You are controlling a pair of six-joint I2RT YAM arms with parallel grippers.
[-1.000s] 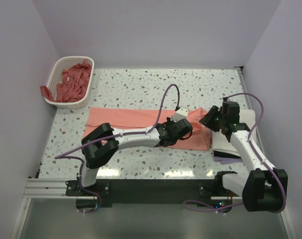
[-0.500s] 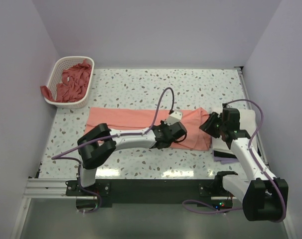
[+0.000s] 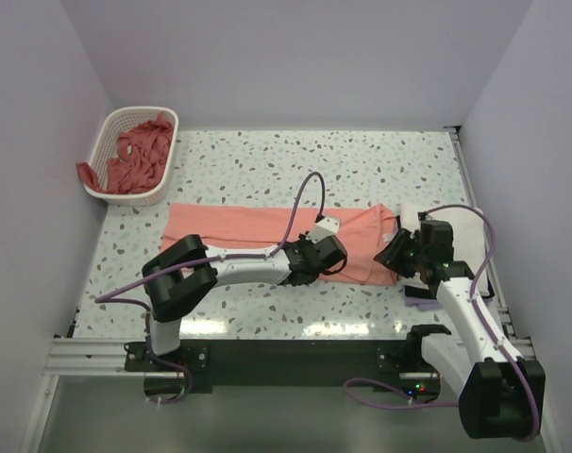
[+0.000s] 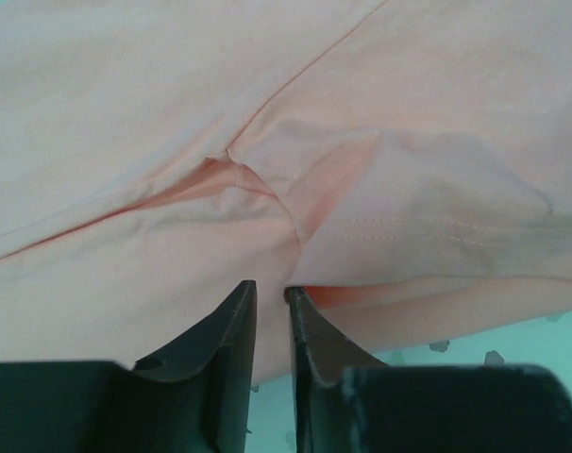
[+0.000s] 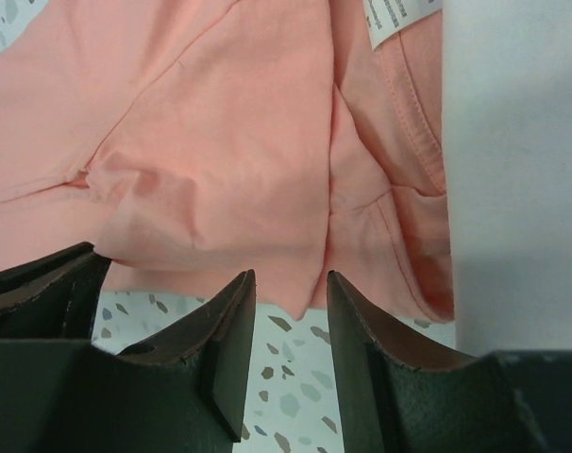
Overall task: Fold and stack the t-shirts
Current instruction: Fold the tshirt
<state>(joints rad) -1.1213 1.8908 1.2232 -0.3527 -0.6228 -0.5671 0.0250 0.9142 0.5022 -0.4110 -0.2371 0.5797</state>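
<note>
Left hand releasing pink t-shirt, right hand parted, empty, white t-shirt beside, basket well apart

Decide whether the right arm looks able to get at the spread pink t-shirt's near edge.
Probably yes: the right tool hangs open right at the pink t-shirt, at its near right corner, and nothing lies between them.

No legible text. One white sewn-in tag at the neck of the salmon-pink t-shirt, above and right of the right claw; print too small to read.
</note>
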